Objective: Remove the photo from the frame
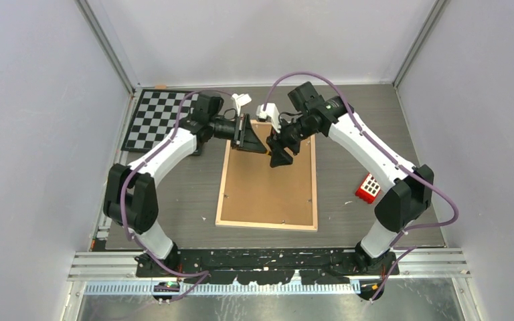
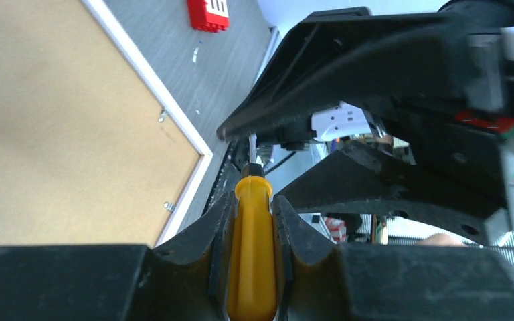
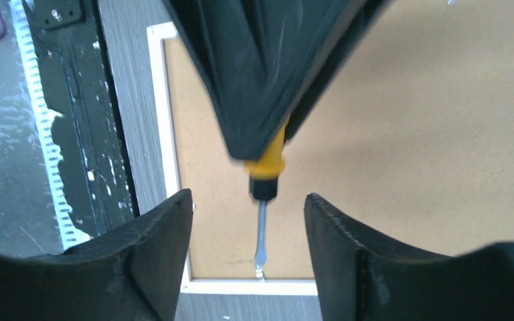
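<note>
The frame (image 1: 268,187) lies face down in the middle of the table, brown back panel (image 2: 60,120) up inside a pale rim. The photo is hidden under that panel. My left gripper (image 2: 253,200) is shut on a yellow-handled screwdriver (image 2: 254,247) and hangs over the frame's far end (image 1: 246,134). My right gripper (image 3: 247,207) is open right beside it (image 1: 280,157). The screwdriver's blade (image 3: 261,234) stands between the right fingers without touching them. Its tip lines up with a small metal tab (image 3: 260,271) at the frame's rim; contact cannot be told.
A black-and-white checkerboard (image 1: 157,120) lies at the far left of the table. A red block (image 1: 369,188) with white squares sits to the right of the frame. More metal tabs (image 2: 168,206) stick out along the frame's inner edge. White walls close in three sides.
</note>
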### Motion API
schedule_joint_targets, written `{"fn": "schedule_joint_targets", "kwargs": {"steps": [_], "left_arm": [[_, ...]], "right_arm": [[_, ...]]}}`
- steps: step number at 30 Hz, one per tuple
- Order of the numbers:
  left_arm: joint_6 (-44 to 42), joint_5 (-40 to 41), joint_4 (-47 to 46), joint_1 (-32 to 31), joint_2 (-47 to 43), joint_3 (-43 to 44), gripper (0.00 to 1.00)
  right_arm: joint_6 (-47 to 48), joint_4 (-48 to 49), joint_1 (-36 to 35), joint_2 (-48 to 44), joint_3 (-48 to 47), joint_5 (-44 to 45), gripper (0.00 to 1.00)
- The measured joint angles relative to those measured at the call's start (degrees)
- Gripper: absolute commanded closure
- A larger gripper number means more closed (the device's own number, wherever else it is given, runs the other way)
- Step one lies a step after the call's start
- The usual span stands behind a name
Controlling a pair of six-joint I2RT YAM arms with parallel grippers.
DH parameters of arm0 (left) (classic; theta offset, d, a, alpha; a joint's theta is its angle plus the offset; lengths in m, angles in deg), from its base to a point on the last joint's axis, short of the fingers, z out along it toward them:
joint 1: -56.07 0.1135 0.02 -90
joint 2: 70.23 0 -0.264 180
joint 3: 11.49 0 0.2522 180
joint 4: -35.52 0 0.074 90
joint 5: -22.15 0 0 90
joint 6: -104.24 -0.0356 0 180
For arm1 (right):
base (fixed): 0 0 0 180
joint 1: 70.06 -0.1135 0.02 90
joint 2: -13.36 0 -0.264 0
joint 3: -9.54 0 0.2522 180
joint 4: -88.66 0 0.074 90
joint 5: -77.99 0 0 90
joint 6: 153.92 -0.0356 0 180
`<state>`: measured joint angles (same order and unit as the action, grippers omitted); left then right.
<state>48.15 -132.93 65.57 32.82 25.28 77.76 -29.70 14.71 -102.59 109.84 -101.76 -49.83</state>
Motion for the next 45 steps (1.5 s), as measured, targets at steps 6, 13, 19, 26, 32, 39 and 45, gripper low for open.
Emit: {"fn": "schedule_joint_targets", "kwargs": {"steps": [6, 13, 19, 26, 32, 39, 45], "left_arm": [[-1.8, 6.3, 2.5, 6.6, -4.1, -3.2, 1.0], [-15.8, 15.8, 15.5, 11.4, -8.0, -2.9, 1.0], [-25.3, 23.1, 22.1, 10.8, -12.0, -4.5, 1.0], [-30.6, 28.2, 23.3, 10.6, -13.6, -4.7, 1.0], [-37.5, 31.2, 26.1, 9.3, -13.6, -4.7, 1.0], [-49.7, 32.9, 34.4, 6.9, -13.9, -4.7, 1.0], [-55.3, 34.4, 39.4, 6.8, -16.7, -6.0, 1.0]], "right_arm": [[-3.5, 3.1, 0.1, -5.3, 12.5, 4.5, 0.22], [-16.3, 9.6, 7.7, -10.3, 25.3, 9.9, 0.18], [-27.3, 14.1, 18.4, -7.1, 28.4, 16.0, 0.22], [-35.6, 18.6, 22.7, -1.0, 29.3, 18.5, 0.28], [-40.7, 22.5, 22.4, 3.9, 29.3, 19.2, 0.32], [-43.8, 25.0, 22.0, 7.4, 29.5, 21.8, 0.47], [-46.0, 24.6, 22.1, 13.2, 24.9, 23.0, 0.83]]}}
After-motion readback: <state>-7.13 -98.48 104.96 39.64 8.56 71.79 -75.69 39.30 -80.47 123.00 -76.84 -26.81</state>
